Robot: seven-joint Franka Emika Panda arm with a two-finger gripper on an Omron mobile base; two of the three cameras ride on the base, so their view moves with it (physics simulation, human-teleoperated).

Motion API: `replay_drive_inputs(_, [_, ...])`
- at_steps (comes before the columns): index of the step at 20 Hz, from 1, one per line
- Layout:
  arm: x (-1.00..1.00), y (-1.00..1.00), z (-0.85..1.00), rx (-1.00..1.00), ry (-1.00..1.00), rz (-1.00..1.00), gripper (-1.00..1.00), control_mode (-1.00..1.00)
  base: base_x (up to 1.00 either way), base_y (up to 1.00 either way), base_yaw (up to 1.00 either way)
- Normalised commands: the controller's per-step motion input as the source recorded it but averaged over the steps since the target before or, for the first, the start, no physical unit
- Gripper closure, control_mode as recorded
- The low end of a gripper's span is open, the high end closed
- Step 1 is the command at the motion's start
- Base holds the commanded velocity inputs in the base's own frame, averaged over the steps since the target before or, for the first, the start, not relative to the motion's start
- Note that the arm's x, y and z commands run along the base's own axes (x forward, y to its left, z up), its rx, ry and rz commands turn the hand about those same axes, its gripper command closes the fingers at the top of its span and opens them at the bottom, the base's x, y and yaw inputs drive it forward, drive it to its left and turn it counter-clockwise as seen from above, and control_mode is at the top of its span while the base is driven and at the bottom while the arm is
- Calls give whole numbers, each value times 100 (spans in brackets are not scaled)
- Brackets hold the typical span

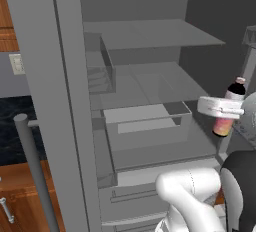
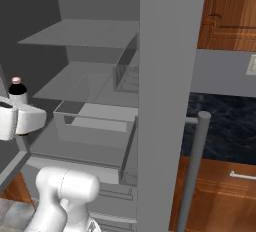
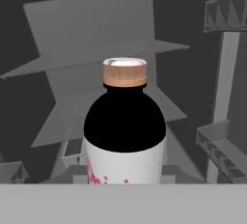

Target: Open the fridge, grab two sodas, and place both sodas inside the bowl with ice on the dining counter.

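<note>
Fridge point(image 1: 145, 101) is standing open, shelves and a clear drawer point(image 1: 147, 121) showing inside. Gripper point(image 1: 222, 107) is sitting just outside the fridge's open front, at drawer height, jaws narrowed around a soda bottle point(image 1: 231, 101), holding it upright. Bottle: tan cap, black neck, white label with pink specks, pink-orange toward the base.

grey fridge point(image 1: 150, 96) shelves point(image 1: 150, 36) (tiered) — one bin point(image 1: 145, 121)
</note>
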Motion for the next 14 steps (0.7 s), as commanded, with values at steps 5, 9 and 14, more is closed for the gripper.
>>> replay_drive_inputs(5, [-40,3,-9,0,0,0,100,100,-60,6,0])
replay_drive_inputs(9, [0,0,0,0,0,0,100,100,-100,13,0])
replay_drive_inputs(14, [0,0,0,0,0,0,100,100,-100,16,0])
